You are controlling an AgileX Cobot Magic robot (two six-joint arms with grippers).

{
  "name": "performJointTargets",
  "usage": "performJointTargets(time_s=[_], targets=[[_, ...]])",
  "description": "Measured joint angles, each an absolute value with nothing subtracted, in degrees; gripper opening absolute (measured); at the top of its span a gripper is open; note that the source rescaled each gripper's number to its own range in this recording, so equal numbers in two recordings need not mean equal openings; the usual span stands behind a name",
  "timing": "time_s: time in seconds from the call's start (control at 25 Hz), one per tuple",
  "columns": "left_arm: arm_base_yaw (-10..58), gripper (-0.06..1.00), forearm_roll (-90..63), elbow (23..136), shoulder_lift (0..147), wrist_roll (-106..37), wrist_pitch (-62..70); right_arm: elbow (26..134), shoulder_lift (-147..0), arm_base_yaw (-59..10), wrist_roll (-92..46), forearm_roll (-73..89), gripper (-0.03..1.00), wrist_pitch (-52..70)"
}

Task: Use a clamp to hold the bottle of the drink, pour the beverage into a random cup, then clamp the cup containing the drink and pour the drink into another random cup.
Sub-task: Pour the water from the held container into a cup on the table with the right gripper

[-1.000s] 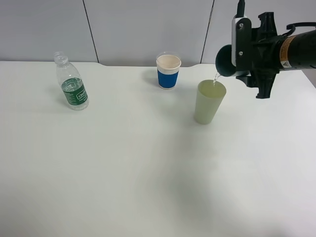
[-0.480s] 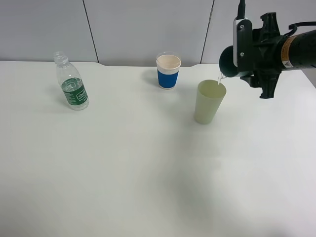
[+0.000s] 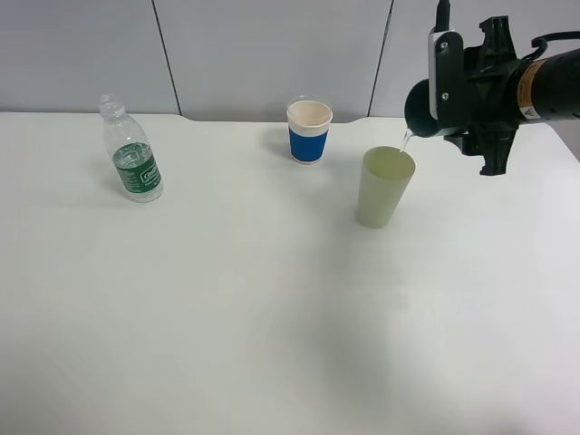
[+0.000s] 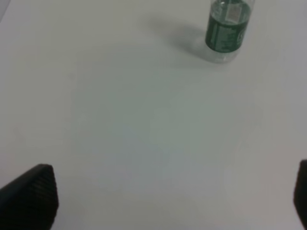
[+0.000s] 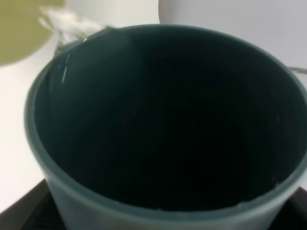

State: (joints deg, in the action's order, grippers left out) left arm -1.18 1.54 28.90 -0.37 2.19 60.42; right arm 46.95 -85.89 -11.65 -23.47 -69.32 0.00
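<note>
At upper right the clamp (image 3: pixel 441 92) grips the tipped teal cup (image 3: pixel 417 109), trickling beverage (image 3: pixel 405 140) into the pale green cup (image 3: pixel 384 188) below; the left gripper (image 4: pixel 168 196) stands wide.

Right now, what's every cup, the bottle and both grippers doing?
bottle: standing upright, nothing touching it.
teal cup: tipped on its side, held in the air.
water: thin stream falling from the teal cup.
pale green cup: upright, catching the water.
paper cup: upright, untouched.
right gripper: shut on the teal cup.
left gripper: open, holding nothing.
</note>
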Motion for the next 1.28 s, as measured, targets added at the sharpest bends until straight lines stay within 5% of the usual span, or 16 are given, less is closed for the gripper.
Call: performJointTargets(time_s=[1.28], targets=[[-1.18,1.0,1.54,28.9,-0.37,2.19,60.42,48.08,-85.89,-15.01,-23.32,-71.97,0.01,4.65]])
